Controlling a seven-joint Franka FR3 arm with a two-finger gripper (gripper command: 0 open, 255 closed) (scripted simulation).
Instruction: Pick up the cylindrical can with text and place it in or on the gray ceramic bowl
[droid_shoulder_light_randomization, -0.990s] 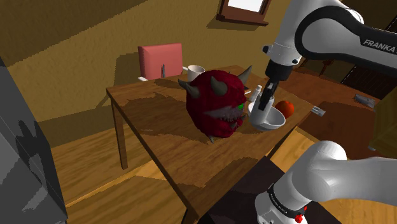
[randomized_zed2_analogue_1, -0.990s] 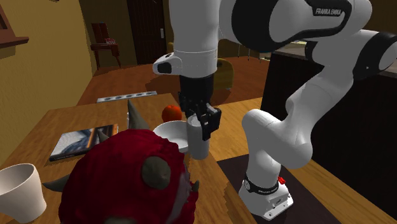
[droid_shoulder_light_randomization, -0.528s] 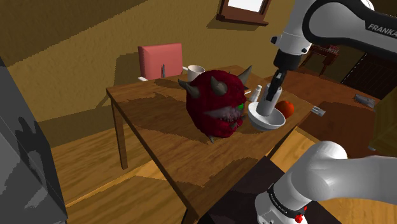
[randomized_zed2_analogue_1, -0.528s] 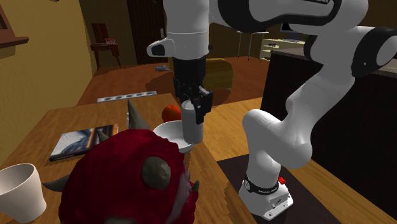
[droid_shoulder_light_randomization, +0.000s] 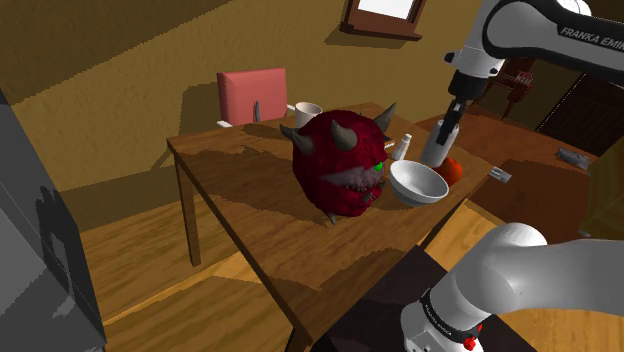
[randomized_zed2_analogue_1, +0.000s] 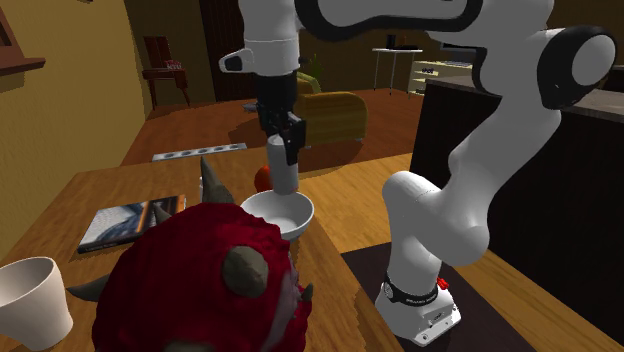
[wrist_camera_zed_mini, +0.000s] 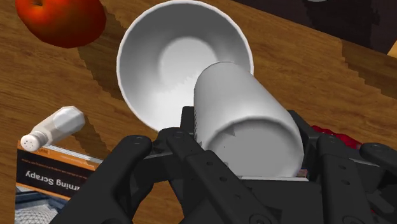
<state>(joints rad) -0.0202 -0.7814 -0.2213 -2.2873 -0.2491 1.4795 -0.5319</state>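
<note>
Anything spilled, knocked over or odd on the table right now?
Nothing spilled or toppled. The gripper holds the can over the bowl. The one odd thing is a big red horned head sitting close beside the bowl.

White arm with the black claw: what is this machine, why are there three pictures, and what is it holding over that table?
It is a robot arm standing on a box beside a wooden table. The black claw at its end is a gripper with two fingers. They are shut on a plain pale can, held in the air close above a white bowl.

Two pictures come from fixed cameras around the table. The third comes from a camera on the hand itself, looking along the can towards the bowl.

Also on the table are a big red horned head, a round red fruit, a shaker, a book and a cup.

The job is to put the can in the bowl, and it is not there yet.
</note>
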